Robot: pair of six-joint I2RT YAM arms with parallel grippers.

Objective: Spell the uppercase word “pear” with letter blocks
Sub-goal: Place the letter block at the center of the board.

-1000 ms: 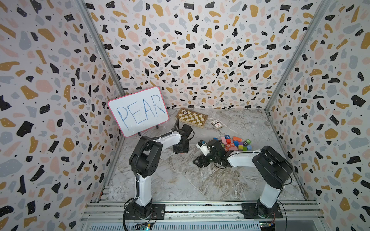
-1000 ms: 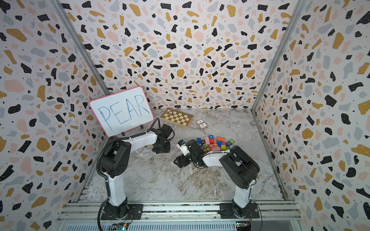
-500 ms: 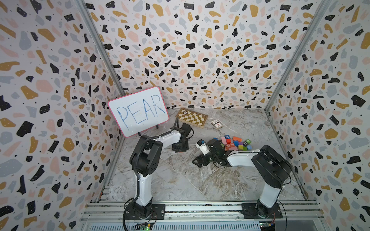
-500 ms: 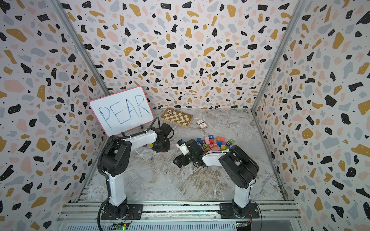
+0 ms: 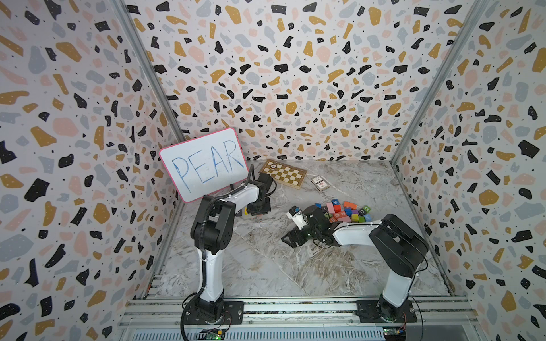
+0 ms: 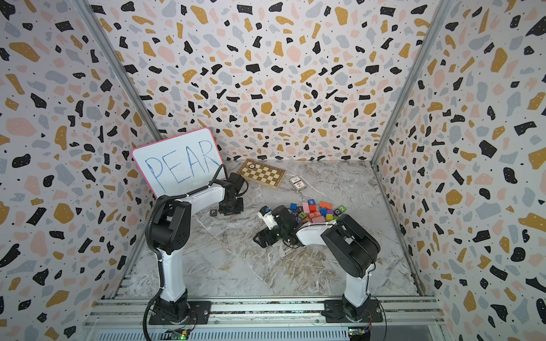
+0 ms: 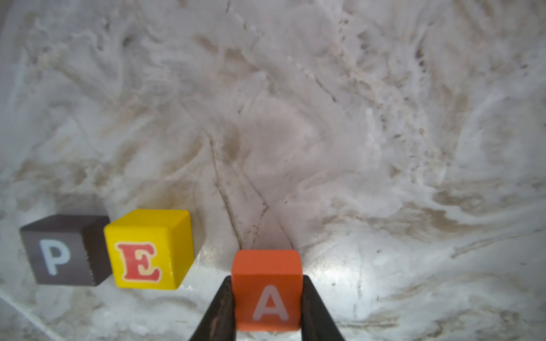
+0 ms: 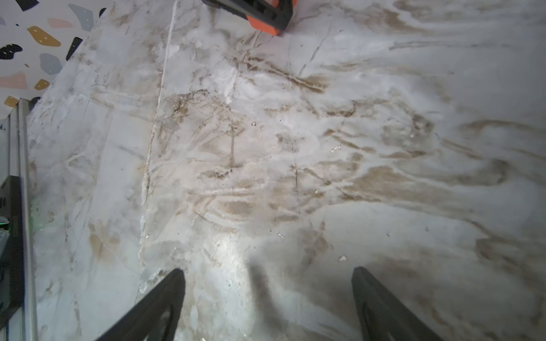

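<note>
In the left wrist view the dark P block (image 7: 63, 251) and the yellow E block (image 7: 149, 249) stand side by side on the marble floor. The orange A block (image 7: 267, 290) sits a short gap to their right, and my left gripper (image 7: 267, 279) is shut on it, one finger against each side. In a top view the left gripper (image 6: 232, 210) is low beside the P block (image 6: 213, 212). My right gripper (image 8: 267, 271) is open over bare floor, mid-table in both top views (image 5: 291, 237). I cannot pick out the R block in the pile.
A pile of coloured blocks (image 5: 347, 212) lies just behind the right arm's wrist. The whiteboard reading PEAR (image 5: 206, 165) leans at the back left. A chessboard (image 5: 283, 173) and a card deck (image 5: 320, 183) lie at the back. Patterned walls enclose three sides.
The left jaws have drawn in onto the A block and the right jaws have spread a little wider. The left arm has moved toward the back left; the right arm stays in much the same place.
</note>
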